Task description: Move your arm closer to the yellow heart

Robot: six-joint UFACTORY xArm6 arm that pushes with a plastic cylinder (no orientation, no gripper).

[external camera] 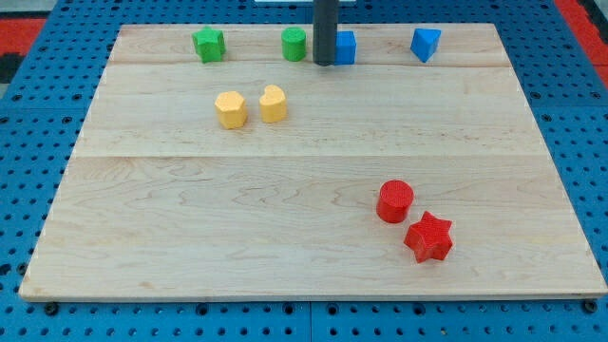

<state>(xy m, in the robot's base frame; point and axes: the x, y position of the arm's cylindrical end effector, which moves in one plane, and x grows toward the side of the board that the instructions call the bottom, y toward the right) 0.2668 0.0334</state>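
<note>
My tip [324, 63] rests near the wooden board's [285, 237] top edge, between the green cylinder [294, 44] and the blue cube [344, 47], partly covering the cube; the green star [209, 44] sits further left, a blue wedge-like block [426, 44] further right; the yellow heart [273, 104] lies below and left of my tip, just beside the yellow hexagon [230, 109]; the red cylinder [395, 201] and red star [428, 237] touch at lower right.

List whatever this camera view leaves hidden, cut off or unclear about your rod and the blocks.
- Blue cube: its left part is hidden behind my rod; my tip stands right beside it.
- My rod: its upper part is cut off by the view's top edge.
- Yellow heart and yellow hexagon-like block: outlines are too small to be sure of the shapes.
</note>
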